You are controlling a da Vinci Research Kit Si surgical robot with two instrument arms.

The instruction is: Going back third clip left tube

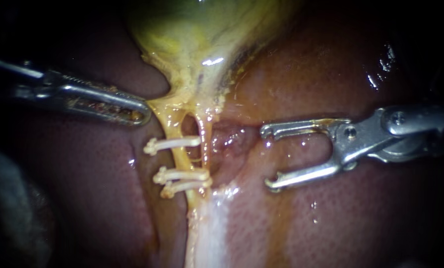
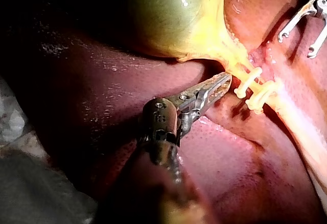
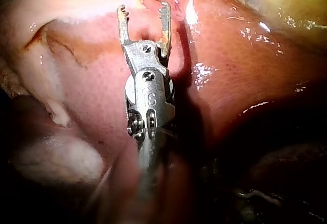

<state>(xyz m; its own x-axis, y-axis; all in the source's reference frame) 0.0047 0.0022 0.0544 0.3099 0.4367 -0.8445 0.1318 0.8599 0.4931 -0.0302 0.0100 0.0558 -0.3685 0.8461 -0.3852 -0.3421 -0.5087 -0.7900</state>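
The yellow-green gallbladder (image 1: 197,30) narrows into two thin yellow tubes. The left tube (image 1: 178,130) carries three pale clips: one higher (image 1: 174,144), two close together lower (image 1: 182,174) (image 1: 184,187). The right tube (image 1: 205,136) runs just beside their ends. My left instrument (image 1: 141,113) has its jaws shut on the yellow tissue at the gallbladder's neck, which tents toward it; its wrist view shows the same hold (image 2: 223,82) beside the clips (image 2: 249,83). My right instrument (image 1: 266,158) stands open and holds nothing, over the liver to the right of the tubes, apart from them (image 3: 143,14).
Dark red liver (image 1: 360,213) surrounds the tubes on both sides. A pale whitish band (image 1: 209,233) runs down from below the lowest clip. A raw reddish patch (image 1: 231,141) lies between the right tube and the right instrument's jaws.
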